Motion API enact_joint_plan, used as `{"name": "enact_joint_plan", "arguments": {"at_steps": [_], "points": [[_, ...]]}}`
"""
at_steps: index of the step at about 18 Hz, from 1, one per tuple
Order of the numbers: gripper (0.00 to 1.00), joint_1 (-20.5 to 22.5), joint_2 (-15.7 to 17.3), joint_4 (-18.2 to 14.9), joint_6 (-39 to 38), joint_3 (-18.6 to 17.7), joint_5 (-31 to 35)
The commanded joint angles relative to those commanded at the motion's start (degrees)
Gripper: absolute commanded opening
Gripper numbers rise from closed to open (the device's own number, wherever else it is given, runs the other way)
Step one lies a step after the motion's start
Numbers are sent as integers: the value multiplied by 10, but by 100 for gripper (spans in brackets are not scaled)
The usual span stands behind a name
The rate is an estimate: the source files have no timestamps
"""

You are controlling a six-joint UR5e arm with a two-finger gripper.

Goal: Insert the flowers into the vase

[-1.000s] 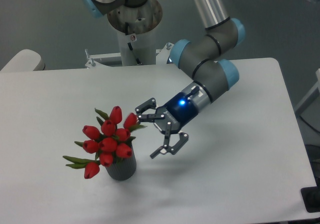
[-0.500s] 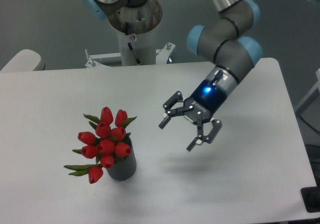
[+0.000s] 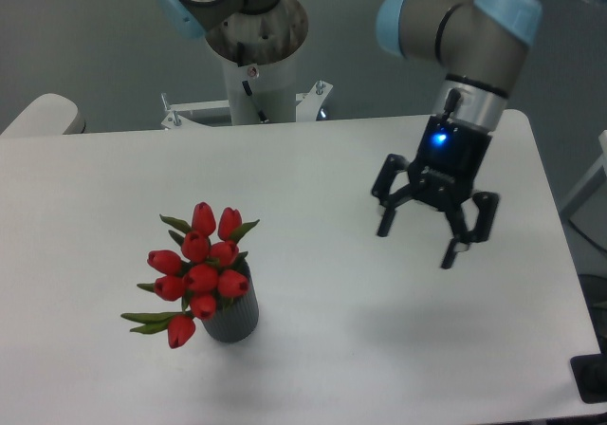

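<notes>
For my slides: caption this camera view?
Tulips standing in the vase; open gripper hovers apart, to the right.

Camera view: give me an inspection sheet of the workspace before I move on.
Surface: white table, bare apart from the job's things.
Job's things: flowers standing in the vase, which is upright at front left.
Clutter: nothing seen.
Grippers: gripper open, empty, above the table's right side, well apart from the vase.
Cables: a dark one off the table's right edge.
Surroundings: robot base behind the table; grey floor beyond.
</notes>
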Motion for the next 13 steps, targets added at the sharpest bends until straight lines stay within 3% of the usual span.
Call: {"name": "enact_joint_plan", "arguments": {"at_steps": [2,6,10,13], "points": [[100,-11,-3,-22,17,27,59],[100,-7,-11,-76,66,70,115],[100,2,-26,-101,155,99,162],[100,12,-34,-101,203,105,166]]}}
